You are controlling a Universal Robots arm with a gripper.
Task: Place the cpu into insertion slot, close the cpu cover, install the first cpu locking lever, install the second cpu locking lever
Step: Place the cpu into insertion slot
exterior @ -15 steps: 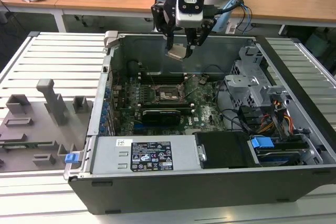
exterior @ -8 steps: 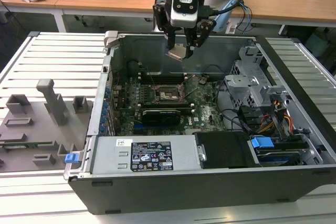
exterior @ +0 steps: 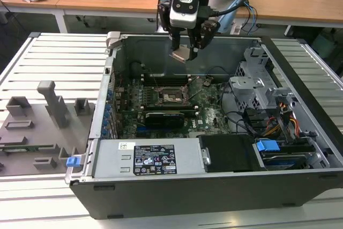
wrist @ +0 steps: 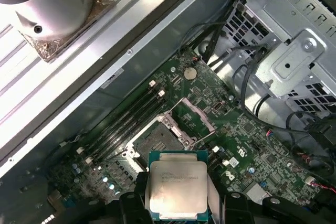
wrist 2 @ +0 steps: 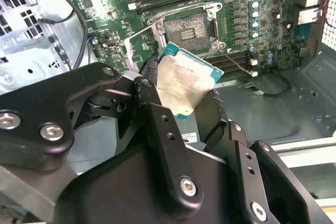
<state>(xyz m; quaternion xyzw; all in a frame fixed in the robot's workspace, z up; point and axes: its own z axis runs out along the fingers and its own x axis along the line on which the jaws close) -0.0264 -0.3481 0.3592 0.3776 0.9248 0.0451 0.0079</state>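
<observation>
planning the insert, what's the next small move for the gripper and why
Probably ease down toward the socket, lining the cpu up over it. The gripper holds the cpu high above the board, the socket looks empty, and the cover stands open.

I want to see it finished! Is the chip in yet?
Not yet. Only part of it looks done. The jaws hold the cpu in the air over the board. The socket is empty and its cover is up, so placing, closing and locking are all left.
</observation>
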